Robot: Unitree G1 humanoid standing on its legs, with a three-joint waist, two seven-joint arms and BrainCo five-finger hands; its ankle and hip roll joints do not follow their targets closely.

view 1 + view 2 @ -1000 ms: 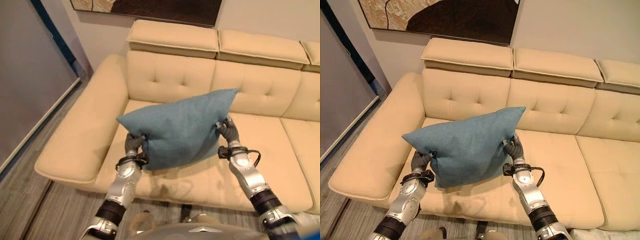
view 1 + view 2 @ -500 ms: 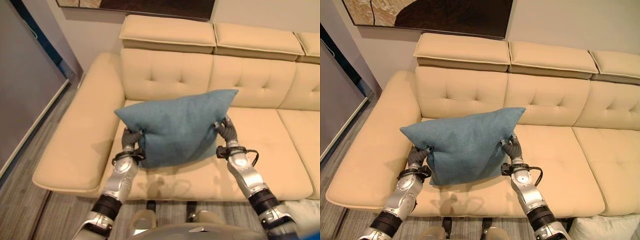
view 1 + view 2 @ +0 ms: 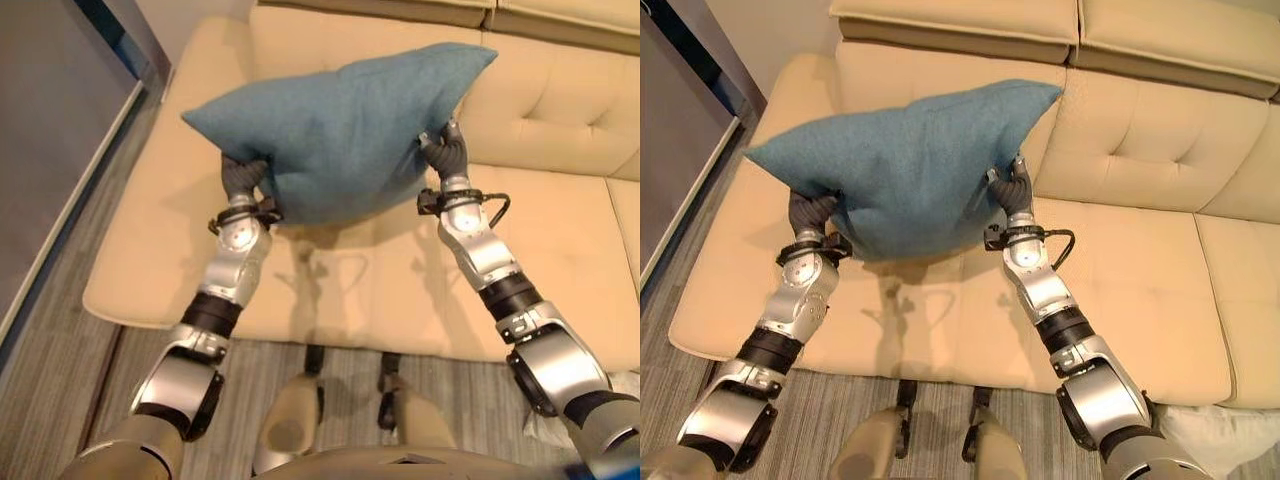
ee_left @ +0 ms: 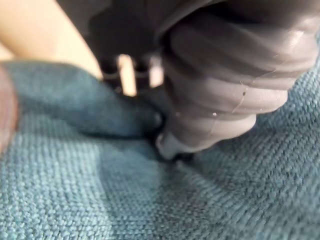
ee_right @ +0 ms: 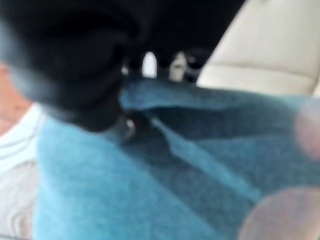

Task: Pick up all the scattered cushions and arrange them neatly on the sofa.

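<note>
Running along the far left of the head views is a grey wall panel (image 3: 60,130), with striped grey carpet (image 3: 670,300) at about 8 o'clock below it. Next comes the cream sofa (image 3: 1140,300), its broad left armrest (image 3: 160,200) at 9 o'clock and its tufted backrest (image 3: 1140,130) across 12 to 2 o'clock.

Just right of the armrest, the left hand (image 3: 243,178) grips the lower left edge of the teal cushion (image 3: 330,130). Its dark ribbed cover presses into the fabric, and the left wrist view shows the cloth bunched into a fold (image 4: 95,112) right beside that cover, so the hand is clenched on the cushion.

At the centre, the cushion is held up off the seat, above the sofa's left seat pad (image 3: 930,310). It tilts, with one corner pointing toward 1 o'clock against the backrest and the opposite corner toward 9 o'clock over the armrest.

Right of centre, at about 3 o'clock from the cushion's middle, the right hand (image 3: 1012,188) grasps the cushion's lower right edge, its fingers tucked into the fabric; the right wrist view shows creased teal cloth (image 5: 165,150) pulled tight under its cover.

At 4 o'clock, by the sofa's front edge, a white object (image 3: 1200,430) lies on the floor.
</note>
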